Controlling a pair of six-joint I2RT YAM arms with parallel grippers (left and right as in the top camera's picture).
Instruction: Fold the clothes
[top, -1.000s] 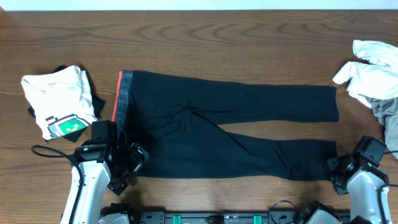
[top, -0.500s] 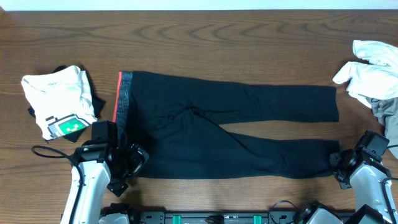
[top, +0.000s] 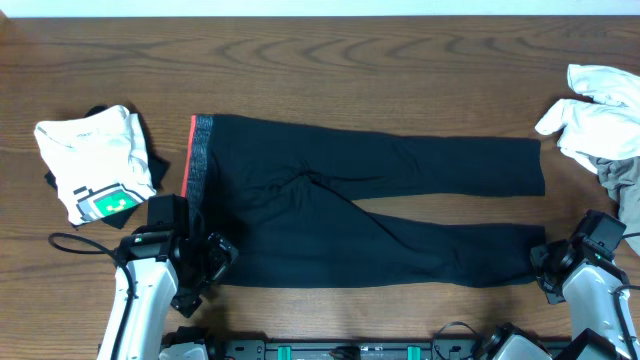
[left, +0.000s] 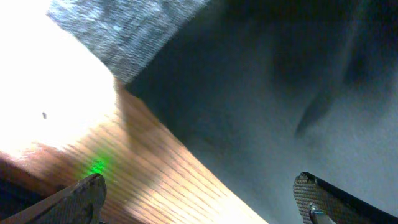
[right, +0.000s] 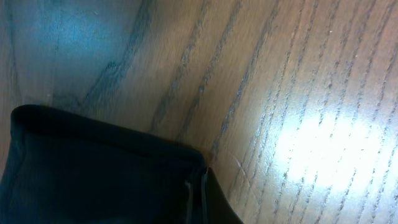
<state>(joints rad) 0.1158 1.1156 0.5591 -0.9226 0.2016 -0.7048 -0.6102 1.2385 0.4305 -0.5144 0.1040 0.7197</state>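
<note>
while long black fabric leggings (top: 370, 215) lie flat on the brown wooden table (top: 330, 60), left gripper (left: 202, 199) sits fingers apart by the grey waistband (left: 118, 37); right gripper (top: 548, 270) at the leg hem (right: 106, 134), grip unclear.

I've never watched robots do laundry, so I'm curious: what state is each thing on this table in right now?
Pants: spread flat, unfolded.
White shirt: folded.
Clothes pile: crumpled, unfolded.
Left claw: open, at the pants' edge.
Right claw: at the pants' hem; shut.
</note>
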